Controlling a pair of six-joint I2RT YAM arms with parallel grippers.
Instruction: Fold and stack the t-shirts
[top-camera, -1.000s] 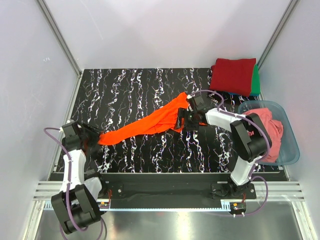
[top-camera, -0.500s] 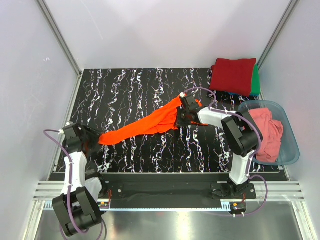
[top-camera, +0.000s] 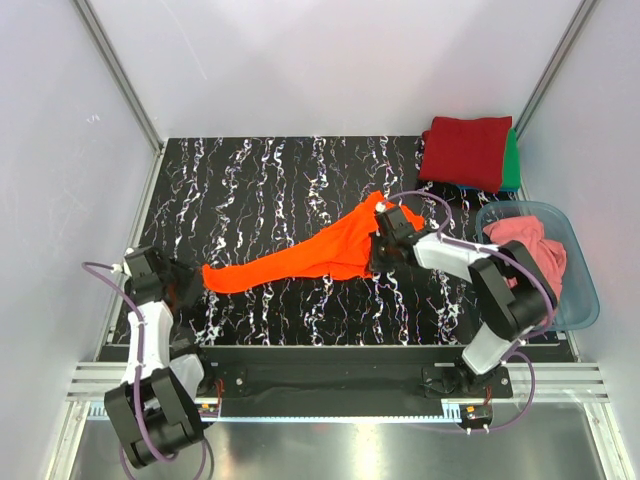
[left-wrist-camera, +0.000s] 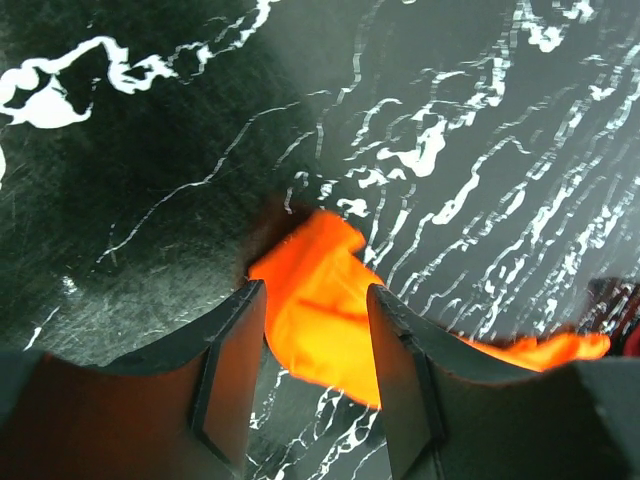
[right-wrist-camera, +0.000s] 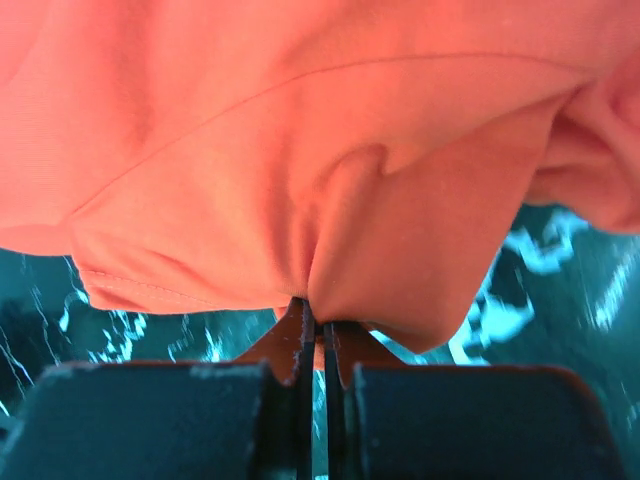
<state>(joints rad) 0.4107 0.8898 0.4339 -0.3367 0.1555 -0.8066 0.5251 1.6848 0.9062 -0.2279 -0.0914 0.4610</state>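
Right gripper (top-camera: 385, 243) is pinched fully shut on a fold of the orange t-shirt (top-camera: 300, 262); in its wrist view the two fingertips (right-wrist-camera: 300, 335) meet with a tuck of cloth drawn into them and the rest of the shirt (right-wrist-camera: 300, 150) bulging above. Left gripper (top-camera: 190, 285) stands about half parted with nothing between its jaws; the shirt's other end (left-wrist-camera: 320, 310) lies on the table beyond its fingertips.

With the right gripper on one end, the shirt looks to be drawn out along its length so it can be spread flat for folding.

The shirt lies near the middle of the black marbled surface (top-camera: 250, 190) as a long rope-like band. Its long axis runs on a diagonal from near-left to far-right. The broad, fuller end points toward the right gripper, and the narrow, tapered end points at the left one.

The folded dark red shirt (top-camera: 465, 150) sits on the green one (top-camera: 513, 165) at the far right corner, seemingly the stack this shirt will join. A salmon-pink shirt (top-camera: 530, 245) waits crumpled in the tub (top-camera: 585, 290) at the right edge.
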